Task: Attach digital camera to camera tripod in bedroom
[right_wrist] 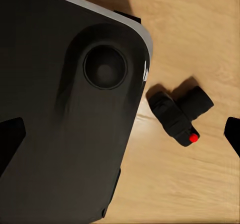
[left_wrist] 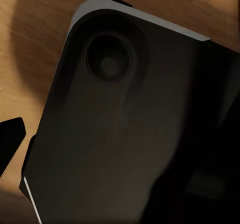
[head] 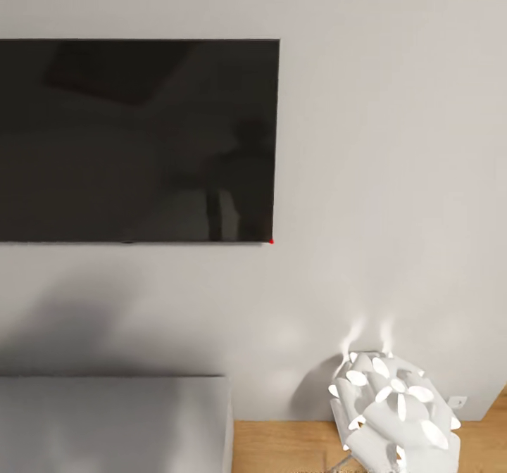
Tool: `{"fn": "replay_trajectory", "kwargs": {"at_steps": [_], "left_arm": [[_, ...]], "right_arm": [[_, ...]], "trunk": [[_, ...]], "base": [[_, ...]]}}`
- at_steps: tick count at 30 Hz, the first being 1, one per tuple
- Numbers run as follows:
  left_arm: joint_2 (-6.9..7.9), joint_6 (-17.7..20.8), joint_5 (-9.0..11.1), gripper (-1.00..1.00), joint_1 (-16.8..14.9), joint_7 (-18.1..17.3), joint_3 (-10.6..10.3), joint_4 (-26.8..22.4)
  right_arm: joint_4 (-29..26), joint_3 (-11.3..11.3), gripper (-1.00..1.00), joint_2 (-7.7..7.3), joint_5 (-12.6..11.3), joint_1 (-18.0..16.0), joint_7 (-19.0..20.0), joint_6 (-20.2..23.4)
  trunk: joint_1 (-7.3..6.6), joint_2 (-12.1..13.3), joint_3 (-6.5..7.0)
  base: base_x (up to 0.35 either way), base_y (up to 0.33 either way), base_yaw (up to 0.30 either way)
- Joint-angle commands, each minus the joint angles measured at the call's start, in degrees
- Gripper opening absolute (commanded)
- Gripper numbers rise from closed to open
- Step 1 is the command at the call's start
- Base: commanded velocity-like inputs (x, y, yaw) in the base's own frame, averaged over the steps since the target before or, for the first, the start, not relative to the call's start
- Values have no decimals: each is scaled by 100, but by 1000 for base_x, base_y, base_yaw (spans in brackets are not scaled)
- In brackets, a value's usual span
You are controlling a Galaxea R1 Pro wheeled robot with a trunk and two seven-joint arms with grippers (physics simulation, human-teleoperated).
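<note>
The digital camera [right_wrist: 180, 115], black with a red dot, lies on the light wood floor [right_wrist: 200, 34] just beside the corner of the robot's dark base [right_wrist: 65, 109], as the right wrist view shows. The right gripper [right_wrist: 125, 134] hangs released above it, fingertips wide apart. Whether the left gripper [left_wrist: 10, 141] is released or clenched cannot be told. The head view shows a wall-mounted black screen [head: 134, 139], a white lamp [head: 394, 410] and a grey cabinet top [head: 113, 424].

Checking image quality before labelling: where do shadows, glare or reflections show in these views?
Head view: the wall-mounted television carries dim reflections, a soft shadow lies on the wall beneath it, and the white lamp glows brightly. Right wrist view: the digital camera casts a short shadow on the wooden floor. Left wrist view: dim and murky.
</note>
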Motion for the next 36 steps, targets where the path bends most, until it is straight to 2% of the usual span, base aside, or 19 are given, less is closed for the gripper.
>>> {"fn": "replay_trajectory", "kwargs": {"at_steps": [1,9,23,36], "left_arm": [[-1,-7,20,100,4,-2,18,-10],[-5,-11,20,100,4,5,20,-10],[-10,-13,20,100,2,7,20,-10],[-2,-8,20,100,4,7,20,-10]], "right_arm": [[0,-5,100,-1,29,0,-3,-17],[0,-4,100,-1,29,0,-3,-17],[0,-4,100,-1,29,0,-3,-17],[0,-4,100,-2,29,0,-3,-17]], "trunk": [[0,-2,-3],[0,-2,-3],[0,-2,-3],[0,-2,-3]], "base": [[0,18,-245],[0,105,-245],[-69,250,-246],[-18,41,-245]]}}
